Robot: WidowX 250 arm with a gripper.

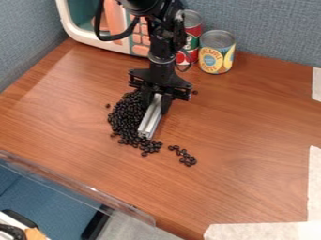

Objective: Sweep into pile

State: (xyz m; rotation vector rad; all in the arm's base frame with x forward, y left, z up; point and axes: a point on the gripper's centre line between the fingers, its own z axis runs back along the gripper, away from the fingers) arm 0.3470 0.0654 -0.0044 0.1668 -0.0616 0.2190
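Observation:
Dark beans form a pile (pixel 127 117) left of centre on the wooden table. Several more beans (pixel 187 158) lie apart to its lower right, with single ones at its left and beside the gripper. The black gripper (pixel 156 99) hangs down at the pile's right upper edge, shut on a silver metal bar (pixel 149 121). The bar slants down toward the lower left, its far end among the beans at the pile's right side. The arm hides some of the table behind the gripper.
Two cans (pixel 217 52) stand at the back, right of the arm. A toy microwave (pixel 87 23) is at the back left. White tape (pixel 263 231) marks the right and lower right of the table (pixel 251 140). A clear plastic edge (pixel 75 183) runs along the lower left.

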